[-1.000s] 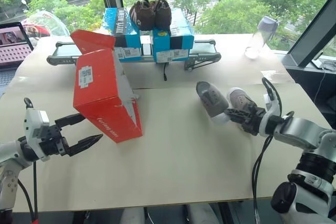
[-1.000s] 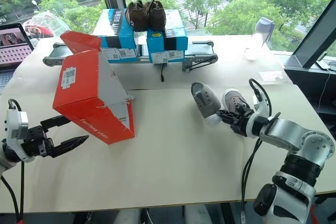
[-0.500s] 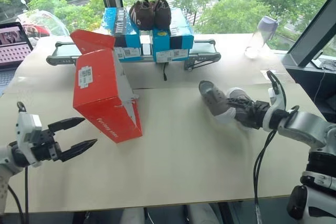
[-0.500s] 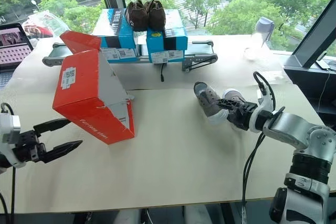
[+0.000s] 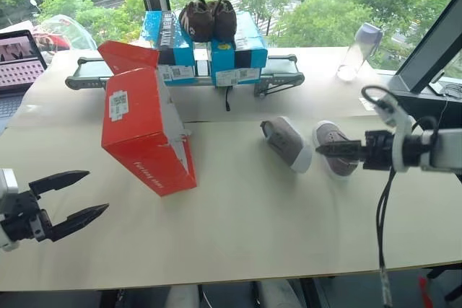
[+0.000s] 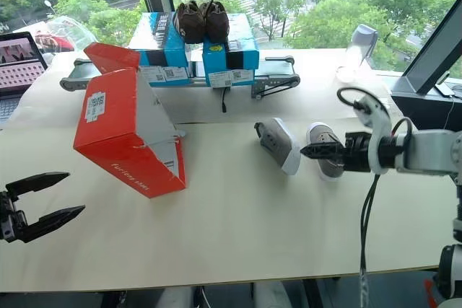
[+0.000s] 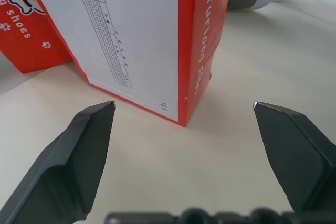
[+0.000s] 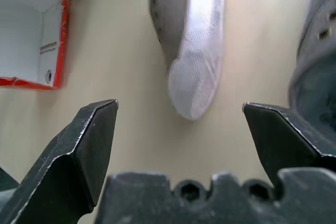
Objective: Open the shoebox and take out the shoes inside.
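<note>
Far left: left gripper (image 5: 71, 194), fingers spread wide, holding nothing, hovering over the bare table (image 5: 238, 236) well short of the box.

Left of centre: shoebox (image 5: 144, 135), bright red, tipped up on one edge (white inside turned toward the table's middle, barcode label on the upper panel), lid flap (image 5: 128, 55) sticking up behind it.

Behind, at the table's far edge: two blue boxes (image 5: 206, 48) on a black stand, a pair of dark brown shoes (image 5: 207, 19) on top.

Centre right: shoes, both out of the box and lying on the table. One grey shoe (image 5: 286, 143) on its side, white sole toward the right gripper; second grey shoe (image 5: 333, 143) just beside it, sole down.

Right: right gripper (image 5: 328, 150), jaws fully apart and empty, tips above the second shoe (not touching, as far as can be seen); in the right wrist view, white sole (image 8: 197, 51) between the spread fingers.

Far right, back: clear bottle (image 5: 359, 50) near the window.
</note>
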Robot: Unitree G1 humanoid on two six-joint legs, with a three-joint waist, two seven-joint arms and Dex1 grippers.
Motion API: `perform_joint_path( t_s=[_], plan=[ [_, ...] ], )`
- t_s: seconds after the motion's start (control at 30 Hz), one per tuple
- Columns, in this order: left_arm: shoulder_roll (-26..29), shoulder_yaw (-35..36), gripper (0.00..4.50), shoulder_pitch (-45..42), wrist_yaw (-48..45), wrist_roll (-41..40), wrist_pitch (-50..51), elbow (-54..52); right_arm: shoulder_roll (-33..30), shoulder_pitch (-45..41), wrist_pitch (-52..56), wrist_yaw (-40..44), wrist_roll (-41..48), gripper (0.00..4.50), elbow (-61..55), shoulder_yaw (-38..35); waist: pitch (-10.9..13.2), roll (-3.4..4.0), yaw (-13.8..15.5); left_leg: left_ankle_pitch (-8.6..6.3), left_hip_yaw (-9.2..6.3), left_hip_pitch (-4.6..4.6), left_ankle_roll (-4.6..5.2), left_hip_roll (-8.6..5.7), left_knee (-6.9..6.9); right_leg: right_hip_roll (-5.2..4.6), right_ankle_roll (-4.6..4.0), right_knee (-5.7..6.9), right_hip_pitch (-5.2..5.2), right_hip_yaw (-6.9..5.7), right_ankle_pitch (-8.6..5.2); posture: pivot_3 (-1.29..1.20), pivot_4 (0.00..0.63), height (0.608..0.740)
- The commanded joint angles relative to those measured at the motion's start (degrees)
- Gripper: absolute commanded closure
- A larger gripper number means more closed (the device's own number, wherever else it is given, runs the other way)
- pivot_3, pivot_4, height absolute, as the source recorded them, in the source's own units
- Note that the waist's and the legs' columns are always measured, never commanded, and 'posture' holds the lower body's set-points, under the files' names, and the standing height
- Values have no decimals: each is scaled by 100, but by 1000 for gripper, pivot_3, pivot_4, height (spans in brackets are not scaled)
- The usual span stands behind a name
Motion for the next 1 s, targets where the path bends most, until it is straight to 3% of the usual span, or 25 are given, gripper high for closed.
perform_joint_path(
  t_s=[0.03,0.2,0.5,0.6,0.97,1.0],
  plan=[
    [41,219,0,9,31,-102,17,-156,137,-745,-392,1094,-576,22,-155,245,0,0,-4,0,6,-1,0,4,-4,2,-2,-1,-4,1,1,0,150,740],
    [54,196,0,-46,70,-113,37,-153,1035,-1536,-526,1575,-965,22,-22,426,0,0,7,0,12,-2,0,8,-5,4,-12,1,-9,2,7,0,150,740],
    [83,298,0,-21,77,-117,81,-180,978,-872,-1211,2555,-2710,22,44,1482,-1,-3,154,0,2,-20,0,-6,4,-4,-33,1,-12,-1,20,0,150,740],
    [72,299,0,-22,88,-105,80,-182,895,-757,-1371,2756,-3206,694,134,1698,-1,-3,148,0,3,-17,0,-4,6,-2,-33,5,-12,-1,20,0,150,740],
    [64,145,0,-132,140,-80,54,-164,703,-738,-1840,2987,-4541,4490,730,1817,-2,-4,136,-1,8,-6,-1,-3,5,-2,-31,5,-7,-1,19,0,150,740],
    [68,144,0,-138,133,-81,56,-163,687,-744,-1882,3030,-4626,4490,742,1827,-2,-4,137,-1,7,-6,-1,-3,5,-2,-31,5,-7,-1,19,0,150,740]
  ],
)
